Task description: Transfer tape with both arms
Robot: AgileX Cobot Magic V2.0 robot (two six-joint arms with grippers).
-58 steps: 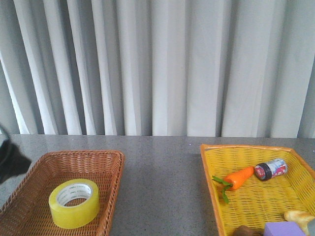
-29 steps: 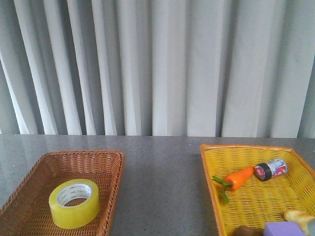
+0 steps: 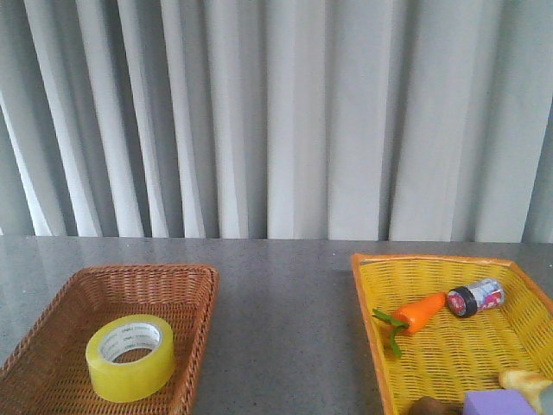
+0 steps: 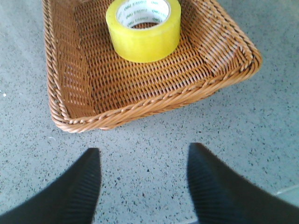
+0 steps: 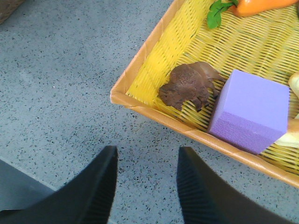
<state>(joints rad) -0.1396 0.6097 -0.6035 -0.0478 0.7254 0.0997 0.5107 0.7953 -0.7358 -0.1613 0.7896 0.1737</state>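
The yellow tape roll (image 3: 130, 357) with a white printed core lies flat in the brown wicker basket (image 3: 186, 285) at the left. It also shows in the left wrist view (image 4: 144, 29) inside that basket (image 4: 154, 100). My left gripper (image 4: 144, 156) is open and empty over bare table, short of the basket's near rim. My right gripper (image 5: 146, 156) is open and empty over bare table beside the yellow basket's corner (image 5: 122, 95). Neither arm shows in the front view.
The yellow basket (image 3: 367, 303) at the right holds a toy carrot (image 3: 419, 312), a small red-labelled jar with a black lid (image 3: 474, 297), a purple block (image 5: 250, 111) and a brown lump (image 5: 189, 85). Grey speckled table (image 3: 285, 328) lies between the baskets. A curtain hangs behind.
A dark part of the left arm showed at the front view's left edge earlier; it has left that view. The tape and the baskets have not moved.
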